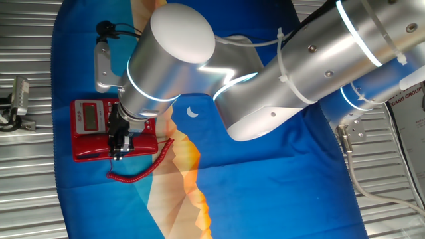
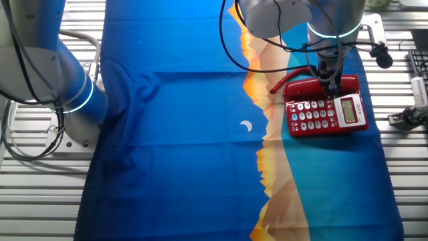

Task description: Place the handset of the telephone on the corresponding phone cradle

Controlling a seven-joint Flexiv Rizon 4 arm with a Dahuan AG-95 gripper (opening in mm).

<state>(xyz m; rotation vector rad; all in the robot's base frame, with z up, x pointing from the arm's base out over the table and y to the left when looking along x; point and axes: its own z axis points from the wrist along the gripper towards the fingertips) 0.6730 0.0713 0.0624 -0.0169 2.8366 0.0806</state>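
While the big silver arm [image 1: 279, 73] leans across the blue and orange printed cloth [image 2: 180, 147], you're right at the placing step. That cloth covers the ribbed metal table [image 2: 40, 201], and the square red plastic telephone [image 2: 328, 110] with its grey-green screen and round buttons sits near the cloth's edge. Along the phone's plain side lies the long glossy red plastic handset [image 2: 311, 87], and it looks to be down on or just over the recessed red phone cradle [image 1: 113, 151], though the wrist hides the seating in one view. Your black two-finger gripper [image 2: 331, 84] points down at a slight tilt over the handset's middle; I judge it's clamped on the bar, but the fingers are too small to be sure, so I cannot tell. Next move, as I read it: confirm the handset is level in the strip, then release and lift straight up. You've got room above. Watch the thin red coiled cord [image 1: 143, 169] looping off beside the phone, and the black-tipped grey fixture [image 2: 378, 43] standing near the gripper just off the cloth.
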